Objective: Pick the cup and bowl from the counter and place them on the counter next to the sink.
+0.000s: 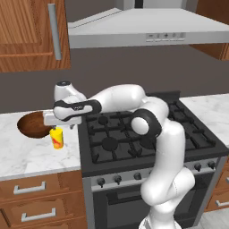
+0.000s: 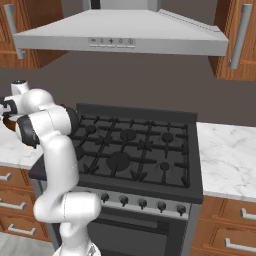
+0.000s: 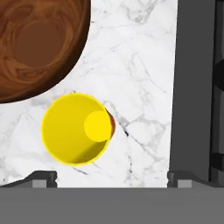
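Cup [image 3: 76, 129] directly below hand [image 3: 111, 177], fingers spread, grasping nothing; bowl [image 3: 37, 43] just beside, farther from the stove. Centre over cup, descend straight, avoid bowl.

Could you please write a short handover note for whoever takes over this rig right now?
Gripper: open, empty, hanging over the cup.
Cup: upright on the counter left of the stove, close beside the bowl, which looks empty.
Done: nothing moved yet; both pieces sit untouched on the counter.
Left: the cup sits off to one side between the fingers, so centre, lower and grasp it, carry it beside the sink, then fetch the bowl.
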